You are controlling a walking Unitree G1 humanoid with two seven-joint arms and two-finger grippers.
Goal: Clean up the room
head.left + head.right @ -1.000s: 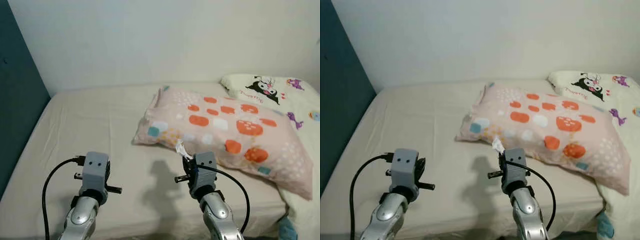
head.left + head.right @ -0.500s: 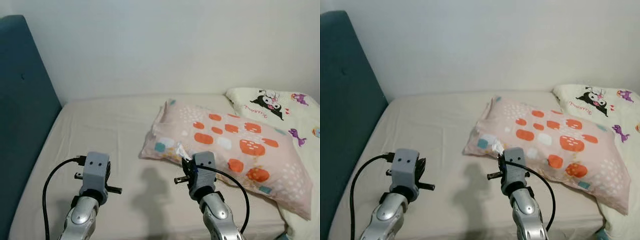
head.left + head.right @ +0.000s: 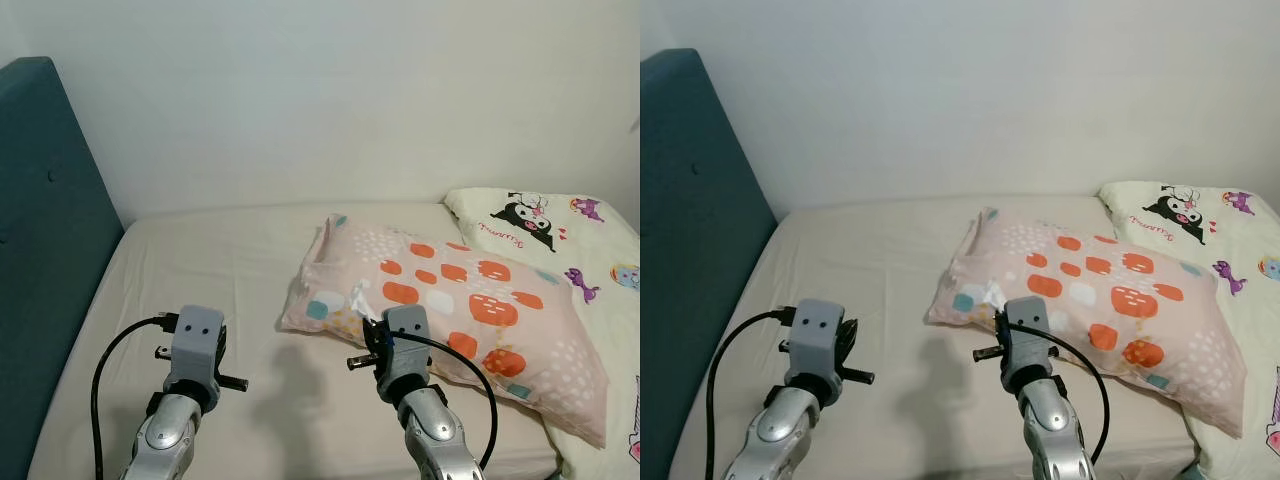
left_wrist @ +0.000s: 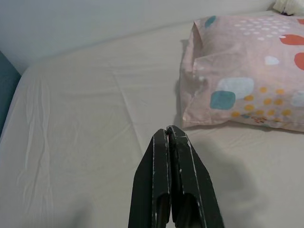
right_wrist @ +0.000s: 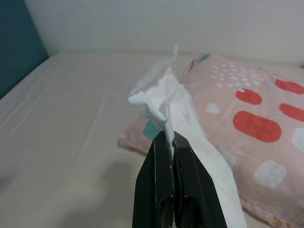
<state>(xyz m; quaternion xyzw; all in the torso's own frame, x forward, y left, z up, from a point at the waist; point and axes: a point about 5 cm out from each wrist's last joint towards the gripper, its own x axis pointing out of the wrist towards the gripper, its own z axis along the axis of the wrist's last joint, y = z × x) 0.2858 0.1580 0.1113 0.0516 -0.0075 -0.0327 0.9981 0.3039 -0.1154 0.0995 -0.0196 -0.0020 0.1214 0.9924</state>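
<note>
A crumpled white tissue (image 5: 166, 102) is pinched in my right gripper (image 5: 169, 135), which is shut on it and held above the beige bed (image 3: 220, 270); the tissue's tip (image 3: 360, 299) pokes up in front of the pillow. A pink pillow (image 3: 450, 300) with orange and teal patches lies across the middle of the bed, just beyond that gripper. My left gripper (image 4: 167, 130) is shut with nothing in it, over bare sheet to the left of the pillow.
A teal padded headboard (image 3: 45, 260) runs along the left side. A cream blanket (image 3: 560, 230) with cartoon prints covers the bed's right part. A white wall (image 3: 330, 90) stands behind the bed.
The camera has moved up and back, so more headboard and wall show. Both arms have risen with it, the right one still gripping the tissue.
</note>
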